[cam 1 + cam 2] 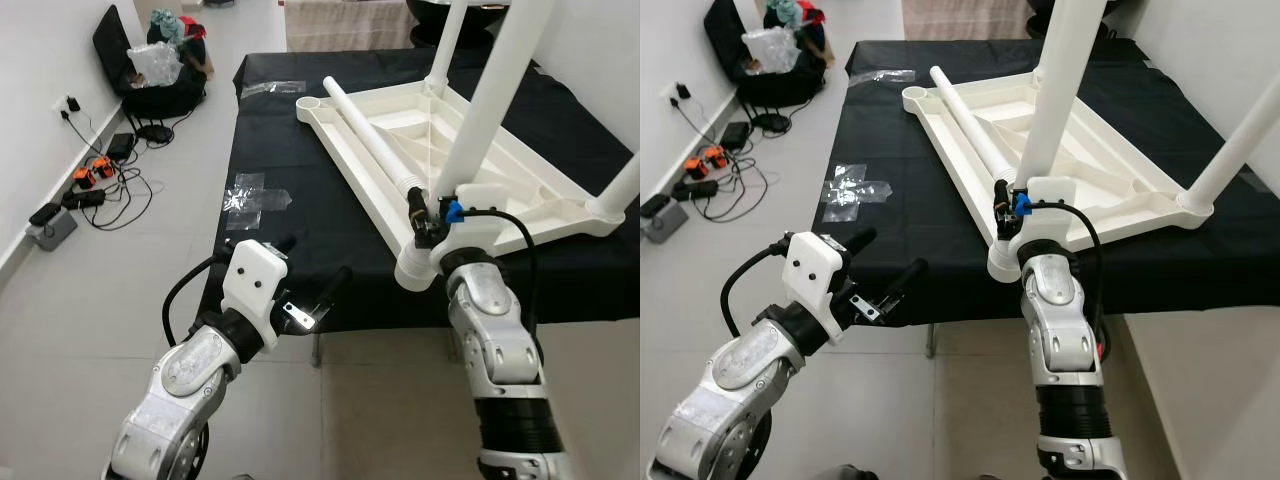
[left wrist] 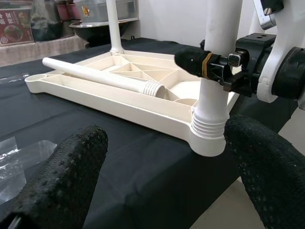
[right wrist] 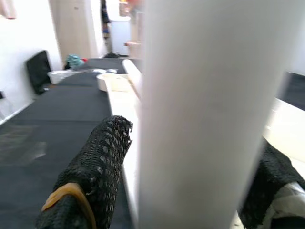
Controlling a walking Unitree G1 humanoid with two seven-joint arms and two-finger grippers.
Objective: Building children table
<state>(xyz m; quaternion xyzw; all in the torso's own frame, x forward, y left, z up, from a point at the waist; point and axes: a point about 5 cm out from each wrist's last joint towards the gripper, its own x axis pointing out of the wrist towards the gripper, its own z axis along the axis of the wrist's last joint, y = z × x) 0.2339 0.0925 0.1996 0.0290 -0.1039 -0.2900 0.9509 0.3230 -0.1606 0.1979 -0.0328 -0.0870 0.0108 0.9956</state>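
A white plastic children's table (image 1: 520,185) lies upside down on a black cloth. Three legs stand in its corner sockets; a fourth, loose leg (image 1: 365,135) lies across its underside. My right gripper (image 1: 425,215) is open around the near corner leg (image 1: 490,100) just above its socket (image 1: 415,265). In the right wrist view that leg (image 3: 209,119) stands between the black fingers (image 3: 100,157). My left gripper (image 1: 312,262) hovers open at the cloth's front edge, left of that corner, with nothing in it. Its fingers (image 2: 62,176) frame the socketed leg (image 2: 217,71) from a distance.
Clear plastic wrappers (image 1: 250,195) lie on the black cloth (image 1: 290,150) to the left of the table, and another (image 1: 270,88) farther back. Cables and a power strip (image 1: 90,185) litter the tiled floor at the left wall, beside a black bag (image 1: 150,80).
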